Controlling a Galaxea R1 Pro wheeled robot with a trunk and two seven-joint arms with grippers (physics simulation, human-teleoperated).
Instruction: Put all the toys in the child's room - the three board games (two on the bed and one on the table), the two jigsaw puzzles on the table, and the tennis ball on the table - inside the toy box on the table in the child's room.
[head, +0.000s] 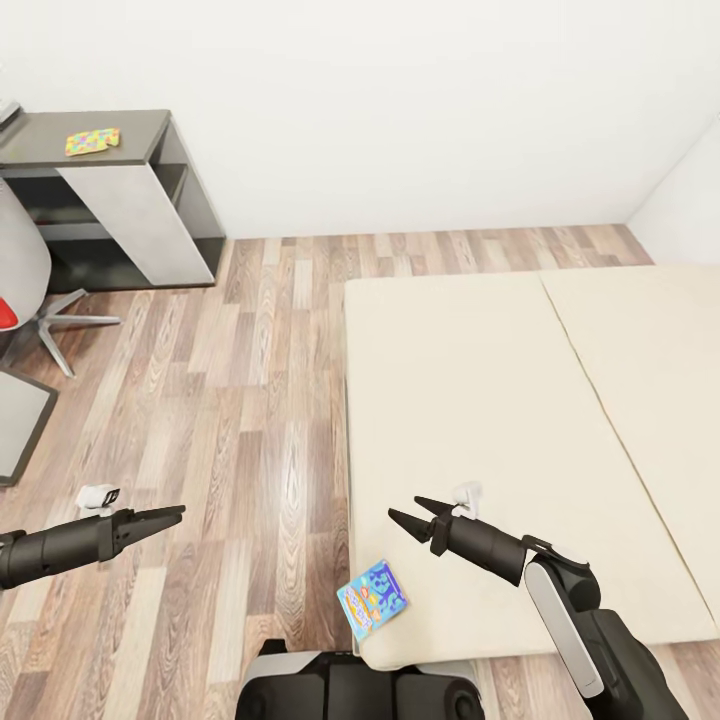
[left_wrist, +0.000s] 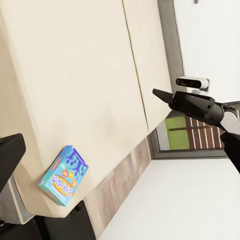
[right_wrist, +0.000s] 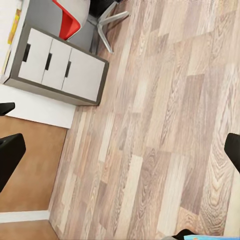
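Standing at the foot corner of the bed (head: 520, 400), we have both arms raised and nothing in either claw. Left claw (head: 172, 516) hangs over the plank floor (head: 250, 400); its fingers look near-closed in the head view, but we cannot tell its state for sure. Right claw (head: 412, 512) hovers over the mattress near its floor-side edge, fingers parted, released, holding nothing.

Small blue board game (head: 372, 598) lies flat on the bed, right at the near corner, close to the edge and just short of the right claw. Left wrist view shows the same box (left_wrist: 64, 175) at that corner, apart from both claws.

One jigsaw puzzle (head: 92, 141) sits on the dark grey desk (head: 140, 125) against the far wall, near its front edge. White drawers (right_wrist: 55, 62) and a red-seated chair (right_wrist: 67, 17) show in the right wrist view.

Progress, our read: early. No toy is in hand and the blue box is not yet picked. We judge the next grab is that box, then the carry across to the desk.
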